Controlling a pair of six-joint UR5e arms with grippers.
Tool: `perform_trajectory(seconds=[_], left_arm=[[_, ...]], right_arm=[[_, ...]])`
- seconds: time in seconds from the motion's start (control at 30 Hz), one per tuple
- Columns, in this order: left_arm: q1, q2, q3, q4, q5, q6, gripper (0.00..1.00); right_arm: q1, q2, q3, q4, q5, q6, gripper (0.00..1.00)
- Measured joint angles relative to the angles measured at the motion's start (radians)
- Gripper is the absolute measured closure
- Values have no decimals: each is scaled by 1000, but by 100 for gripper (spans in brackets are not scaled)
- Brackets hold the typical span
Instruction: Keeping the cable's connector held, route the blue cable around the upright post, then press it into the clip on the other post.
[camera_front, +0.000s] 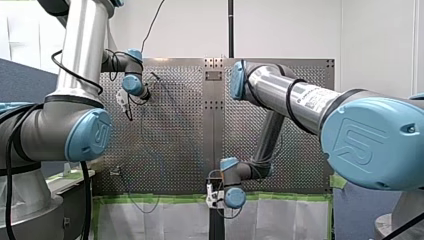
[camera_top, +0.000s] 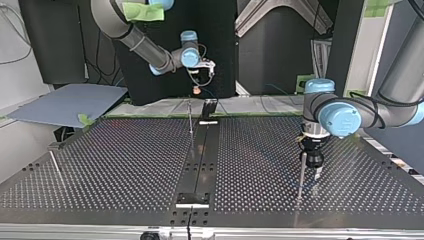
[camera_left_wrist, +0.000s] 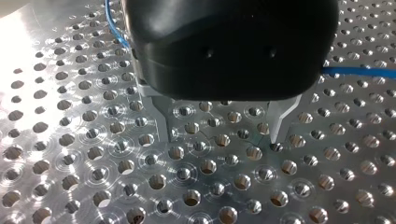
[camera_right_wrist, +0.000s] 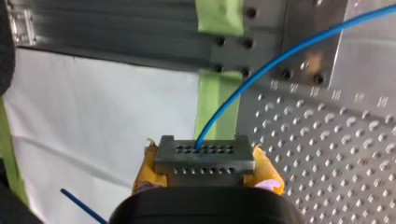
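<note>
- 1st post (camera_top: 55, 162) stands near the tabletop's (camera_top: 125, 165) left edge in the top view. It has a small block on top, so it might be the clip one, but I can't tell from here.
- my right gripper (camera_top: 197, 89) hangs just past the far edge, about midway along it, with its yellow pads clamped on the connector (camera_right_wrist: 205, 158).
- The blue cable (camera_right_wrist: 280, 51) comes out of the connector's top face and heads off over the perforated plate.
- 2nd post (camera_top: 190, 120) sits on the centre strip, not far in from that far edge. Nothing looks wrapped round it yet, though the cable's too thin to follow in the wide views.
- my left gripper (camera_left_wrist: 222, 133) is over toward the right edge, just beside the 3rd post (camera_top: 301, 175). Its metal fingers (camera_left_wrist: 156, 112) are spread apart with nothing between them, just bare plate underneath. Bits of cable show on either side of its body.
- Handling guess: the cable looks thin, light and floppy with a bit of spring, and the jacket is probably slick. I'd pinch the free run well away from the connector and keep some slack, so the pull doesn't drag the connector out of the pads.
</note>
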Motion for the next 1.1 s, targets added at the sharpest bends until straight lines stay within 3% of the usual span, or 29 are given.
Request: perform_trajectory(seconds=[0.7,0.87,1.1], left_arm=[[0,0,0,-3,-1,0,0],[0,0,0,-3,-2,-1,0],[0,0,0,-3,-2,-6,0]], right_arm=[[-88,-1,200,-205,57,10,100],[-97,-13,249,-253,61,9,100],[-103,-67,323,-328,63,4,100]])
